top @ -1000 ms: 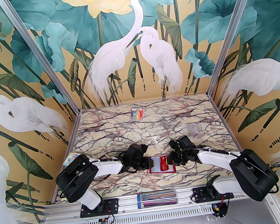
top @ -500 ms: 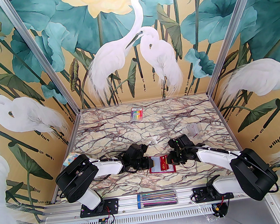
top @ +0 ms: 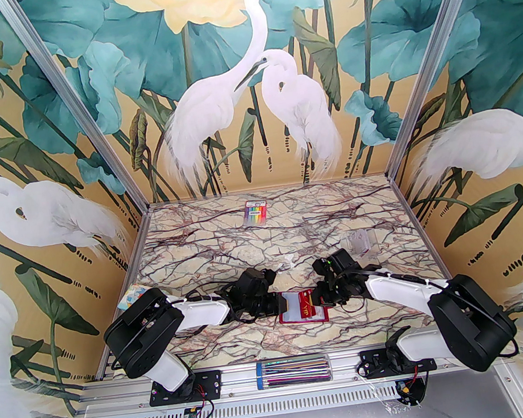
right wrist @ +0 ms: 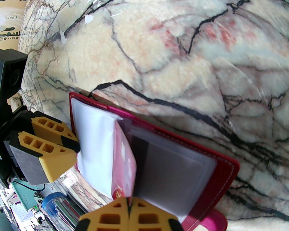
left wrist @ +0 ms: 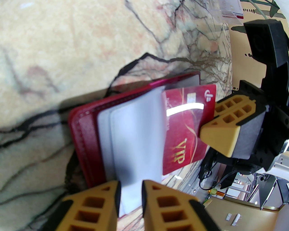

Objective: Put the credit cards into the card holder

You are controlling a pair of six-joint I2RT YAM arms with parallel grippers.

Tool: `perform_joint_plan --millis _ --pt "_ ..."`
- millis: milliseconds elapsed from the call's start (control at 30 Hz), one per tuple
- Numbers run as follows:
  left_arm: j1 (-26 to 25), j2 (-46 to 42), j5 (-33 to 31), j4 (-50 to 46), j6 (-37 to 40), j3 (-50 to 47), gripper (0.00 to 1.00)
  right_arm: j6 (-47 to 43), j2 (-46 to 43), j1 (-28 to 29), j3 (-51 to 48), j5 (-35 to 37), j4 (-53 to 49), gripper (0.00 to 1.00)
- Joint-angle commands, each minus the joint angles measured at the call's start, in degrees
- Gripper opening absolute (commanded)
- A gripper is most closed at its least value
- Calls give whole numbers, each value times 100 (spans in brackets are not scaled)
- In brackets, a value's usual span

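Observation:
The card holder [top: 289,315], a dark red wallet, lies open on the marble table between both grippers. My left gripper [left wrist: 129,187] is partly open at the edge of its clear sleeves [left wrist: 133,139]. My right gripper [right wrist: 129,207] is shut on a dark red credit card [left wrist: 187,126] with gold "VIP" lettering. The card's [right wrist: 124,162] far edge sits in among the sleeves at the wallet's [right wrist: 225,171] spine. From above, the left gripper [top: 280,303] and right gripper [top: 319,300] face each other across the card [top: 307,304].
A rainbow-striped pack [top: 255,213] lies at the back of the table. A small clear plastic box [top: 359,242] stands behind the right arm. A colourful patterned square [top: 130,297] sits at the left edge. A clear tube of pens [top: 293,371] lies on the front rail.
The right wrist has edged slightly left and away with the card still in its grip. The left arm and the wallet have stayed put.

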Motion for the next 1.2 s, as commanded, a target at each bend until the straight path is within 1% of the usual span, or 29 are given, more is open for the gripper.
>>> perform_joint_plan --millis 0,700,1167 --pt "-39 113 -286 -440 113 22 24 -100 160 -6 24 412 -228 0" --pt "-57 145 -294 -440 115 34 24 210 121 25 -172 333 130 0" --pt "-65 161 -294 -431 115 21 23 508 104 207 -227 433 235 0"
